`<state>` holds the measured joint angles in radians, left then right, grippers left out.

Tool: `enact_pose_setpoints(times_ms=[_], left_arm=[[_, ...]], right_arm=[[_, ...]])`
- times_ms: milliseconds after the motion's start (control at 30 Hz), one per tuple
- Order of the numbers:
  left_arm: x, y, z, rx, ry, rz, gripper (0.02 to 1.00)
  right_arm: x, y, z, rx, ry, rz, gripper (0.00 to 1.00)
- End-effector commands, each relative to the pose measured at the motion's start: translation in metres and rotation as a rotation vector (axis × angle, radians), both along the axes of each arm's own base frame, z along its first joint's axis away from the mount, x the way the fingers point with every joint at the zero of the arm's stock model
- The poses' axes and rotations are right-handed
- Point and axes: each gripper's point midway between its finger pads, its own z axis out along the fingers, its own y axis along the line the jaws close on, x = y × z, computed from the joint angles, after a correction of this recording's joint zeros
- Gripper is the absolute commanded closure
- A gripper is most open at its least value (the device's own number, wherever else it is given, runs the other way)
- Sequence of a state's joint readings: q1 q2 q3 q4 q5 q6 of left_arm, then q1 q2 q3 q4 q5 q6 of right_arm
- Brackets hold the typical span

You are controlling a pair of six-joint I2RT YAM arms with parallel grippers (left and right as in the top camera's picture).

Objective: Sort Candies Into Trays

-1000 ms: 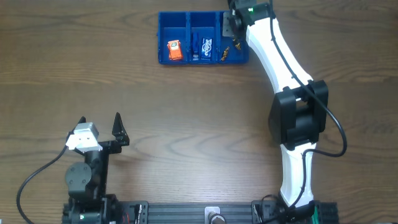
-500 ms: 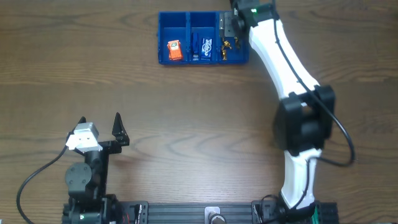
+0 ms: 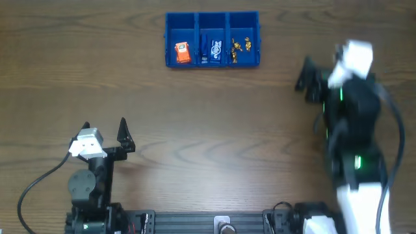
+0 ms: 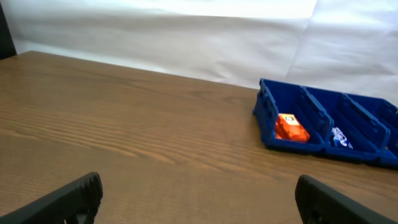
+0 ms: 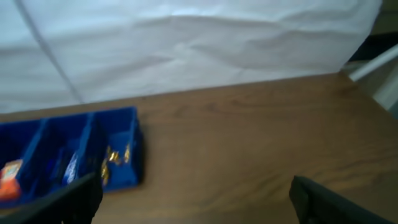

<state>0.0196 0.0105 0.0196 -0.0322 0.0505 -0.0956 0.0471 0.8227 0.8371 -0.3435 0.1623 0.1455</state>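
Note:
A blue three-compartment tray [image 3: 212,15] stands at the far middle of the table. Its left bin holds an orange candy [image 3: 182,52], the middle bin blue candies [image 3: 212,49], the right bin gold candies [image 3: 240,47]. My right gripper [image 3: 311,78] hangs open and holding nothing, to the right of the tray and well clear of it. In the right wrist view the tray [image 5: 134,169] and the gold candies [image 5: 115,158] lie ahead of the right gripper [image 5: 193,190]. My left gripper [image 3: 104,123] stays open near its base, far from the tray [image 4: 267,115] and the orange candy [image 4: 291,127].
Bare wooden tabletop [image 3: 208,123] spreads between the tray and both arm bases. A white sheet [image 4: 186,37] hangs behind the table's far edge.
My right arm has pulled back from over the tray's right bin to the right side of the table. The left arm has not moved.

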Motion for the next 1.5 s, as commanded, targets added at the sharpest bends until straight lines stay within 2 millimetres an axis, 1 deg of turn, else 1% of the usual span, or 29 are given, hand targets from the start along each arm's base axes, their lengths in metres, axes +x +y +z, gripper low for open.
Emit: enact_pose_setpoints(times_ms=[33, 200, 367, 400, 533, 600, 667, 700, 1500], left_arm=[[-0.001, 0.003, -0.016, 0.014, 0.052, 0.013, 0.020], [-0.001, 0.003, -0.016, 0.014, 0.052, 0.013, 0.020], [-0.001, 0.003, -0.016, 0.014, 0.052, 0.013, 0.020], [-0.001, 0.003, -0.016, 0.014, 0.052, 0.013, 0.020], [-0.001, 0.003, -0.016, 0.014, 0.052, 0.013, 0.020], [-0.001, 0.003, -0.016, 0.014, 0.052, 0.013, 0.020], [-0.001, 0.003, -0.016, 0.014, 0.052, 0.013, 0.020], [-0.001, 0.003, -0.016, 0.014, 0.052, 0.013, 0.023], [-0.001, 0.003, -0.016, 0.014, 0.052, 0.013, 0.023]], right_arm=[[-0.043, 0.005, -0.055, 0.003, -0.086, 0.055, 0.003], [-0.068, 0.006, -0.074, 0.001, -0.216, 0.062, 0.003], [-0.081, 0.006, -0.081, 0.002, -0.333, 0.068, 0.003], [-0.079, 0.006, -0.086, 0.002, -0.326, 0.068, 0.003], [-0.075, 0.011, -0.115, 0.005, -0.266, 0.087, 0.003], [-0.072, 0.013, -0.134, 0.006, -0.227, 0.095, 0.003], [-0.071, 0.021, -0.133, 0.015, -0.245, 0.139, 0.003], [-0.071, 0.022, -0.133, 0.015, -0.252, 0.143, 0.003], [-0.070, 0.022, -0.135, 0.012, -0.252, 0.141, 0.003]])
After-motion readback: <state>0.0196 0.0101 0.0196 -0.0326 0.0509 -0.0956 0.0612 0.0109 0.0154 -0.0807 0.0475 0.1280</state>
